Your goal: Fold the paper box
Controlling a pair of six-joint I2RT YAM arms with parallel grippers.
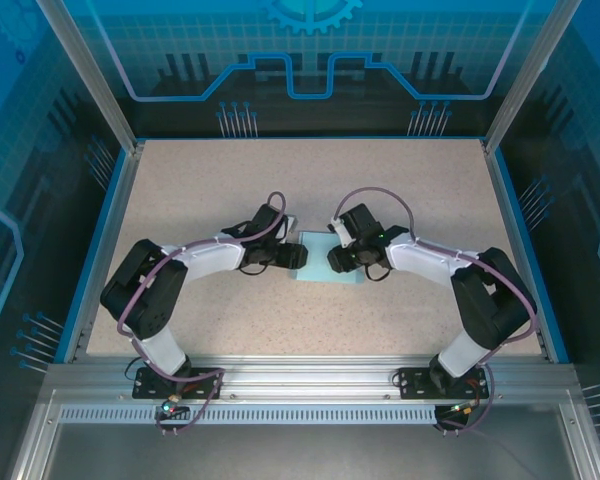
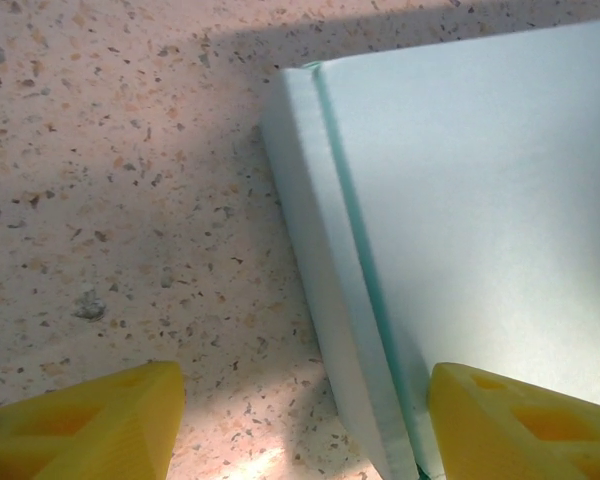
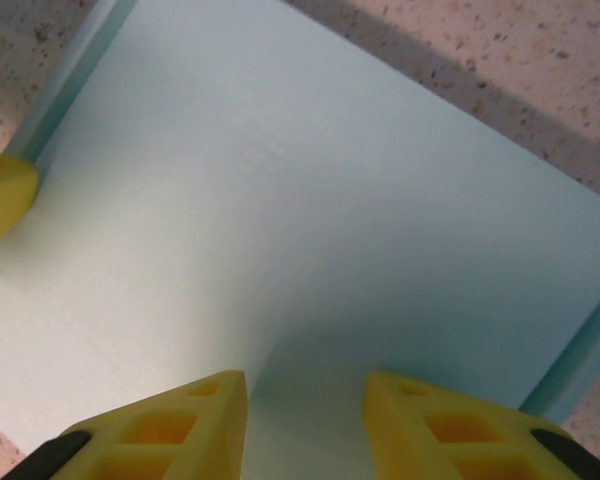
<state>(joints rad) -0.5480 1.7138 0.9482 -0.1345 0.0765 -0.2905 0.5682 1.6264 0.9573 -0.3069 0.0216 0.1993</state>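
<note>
The paper box (image 1: 323, 264) is pale cyan card lying flat at the table's centre, between my two grippers. My left gripper (image 1: 294, 255) sits at its left edge. In the left wrist view that gripper (image 2: 305, 432) is open wide. One yellow finger (image 2: 85, 425) is over bare table and the other (image 2: 525, 425) is over the box (image 2: 460, 200), so the box's folded left edge runs between them. My right gripper (image 1: 337, 258) hangs low over the box's right part. Seen from the right wrist, the gripper (image 3: 307, 432) is open, its fingers apart over the smooth card (image 3: 310, 200).
The speckled beige table (image 1: 230, 190) has free room on every side of the box. Blue rails and transparent walls (image 1: 110, 210) border it left, right and behind. A yellow fingertip of the left gripper (image 3: 0, 195) shows at the box's far edge in the right wrist view.
</note>
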